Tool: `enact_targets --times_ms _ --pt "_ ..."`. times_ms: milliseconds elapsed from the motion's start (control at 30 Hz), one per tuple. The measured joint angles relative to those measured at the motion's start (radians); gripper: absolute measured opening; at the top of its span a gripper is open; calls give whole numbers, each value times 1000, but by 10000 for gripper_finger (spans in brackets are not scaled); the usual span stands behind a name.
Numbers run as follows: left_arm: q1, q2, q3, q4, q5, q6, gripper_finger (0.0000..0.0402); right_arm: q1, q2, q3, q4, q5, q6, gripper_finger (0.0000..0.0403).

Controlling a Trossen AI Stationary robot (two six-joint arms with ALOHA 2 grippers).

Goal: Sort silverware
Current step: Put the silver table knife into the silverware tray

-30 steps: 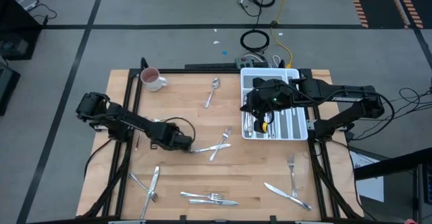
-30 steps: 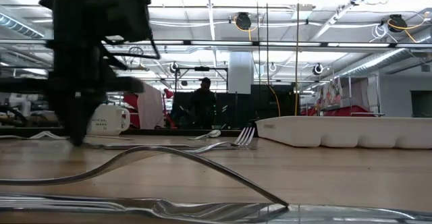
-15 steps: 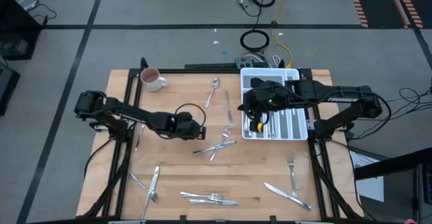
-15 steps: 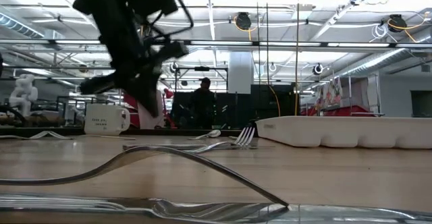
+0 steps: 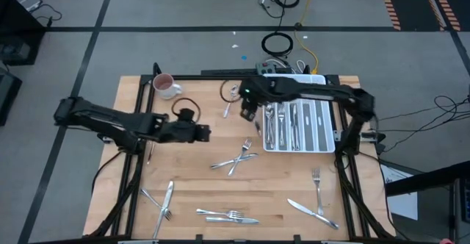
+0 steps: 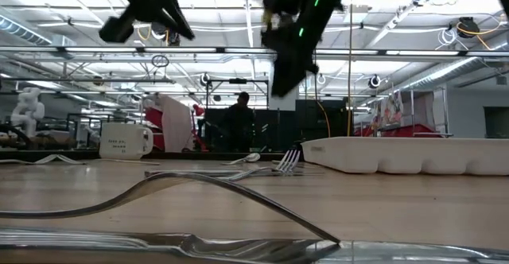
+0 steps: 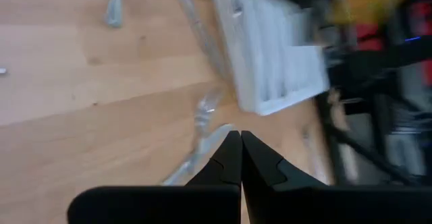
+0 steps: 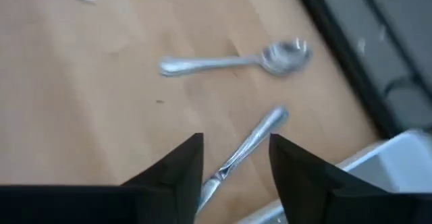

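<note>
A white mug (image 5: 165,87) stands at the table's (image 5: 191,192) far left corner. The left gripper (image 5: 205,133) hangs over the bare wood left of centre, fingers pressed together and holding nothing. A crossed fork and knife (image 5: 236,157) lie just past it, with more silverware along the near edge (image 5: 226,215). The right gripper (image 5: 247,112) hovers beside the tray's (image 5: 323,150) left wall, fingers apart and empty, above a knife (image 8: 246,148) lying on the wood; a spoon (image 5: 232,97) rests near it. Several pieces already lie in the tray's compartments (image 5: 285,123). A fork and knife (image 5: 316,194) lie near the right front corner.
</note>
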Motion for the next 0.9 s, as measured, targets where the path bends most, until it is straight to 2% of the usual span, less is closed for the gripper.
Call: enact_targets --times_ms 167,333,633,767,900 --pt "-37 -116 0 -7 -8 21 0 -74 148 0 -46 -105 116 201" --pt "-51 -183 0 -24 -52 60 0 -91 229 -1 -36 -192 157 210" --pt "-51 -192 -2 -97 -71 61 7 -96 270 1 -28 -195 185 205" --pt "-51 -192 -2 -104 -73 61 8 -124 270 3 -41 -169 222 183" --pt "-51 -192 -2 -115 -76 63 9 -159 269 4 -40 -227 224 163"
